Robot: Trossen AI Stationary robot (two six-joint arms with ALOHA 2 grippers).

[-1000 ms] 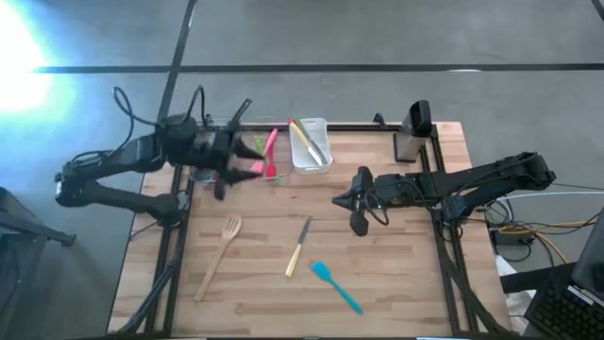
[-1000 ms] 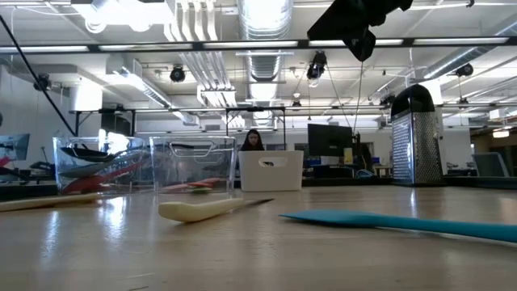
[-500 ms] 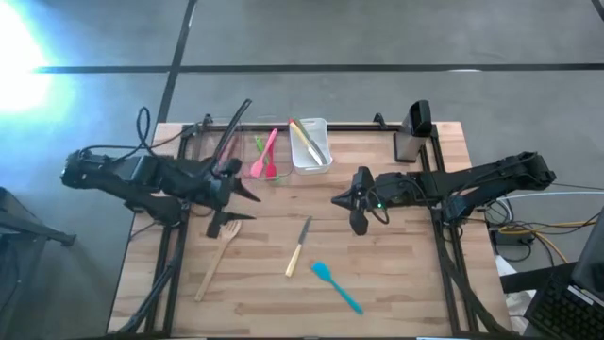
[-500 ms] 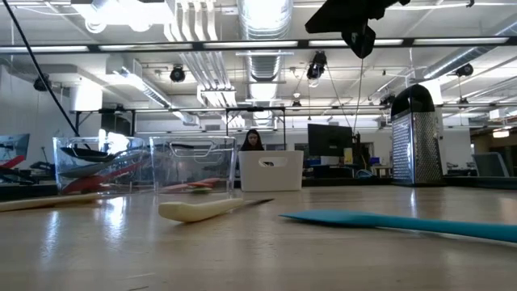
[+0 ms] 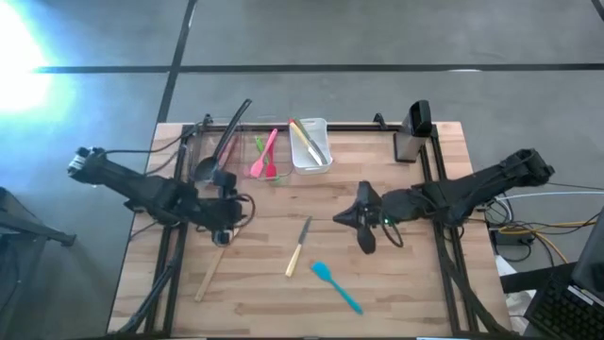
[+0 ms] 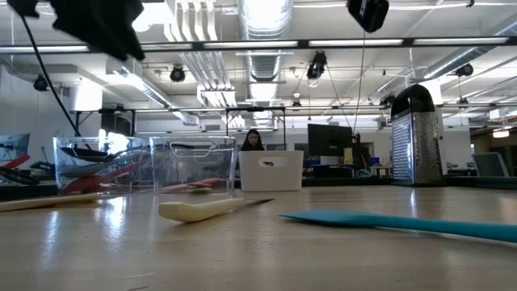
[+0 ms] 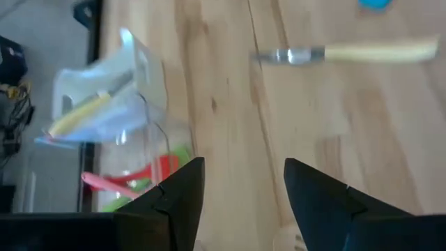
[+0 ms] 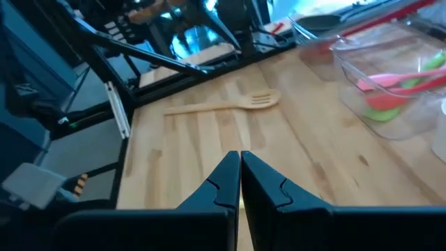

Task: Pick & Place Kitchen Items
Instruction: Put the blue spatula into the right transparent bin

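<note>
Hovering my left gripper [image 5: 226,229], fingers spread, right over the wooden fork [image 5: 216,257], and coming down off-center could just skid it sideways.

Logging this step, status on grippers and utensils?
Left gripper open above wooden fork. Right gripper shut, empty, mid-table. Cream-handled knife and teal spatula loose on table; nothing blocking.

Two dark arms poised well above the table.
Left gripper [image 5: 226,223] at nine o'clock, fingers parted; right gripper [image 5: 366,238] near centre, fingers pressed together.
</note>
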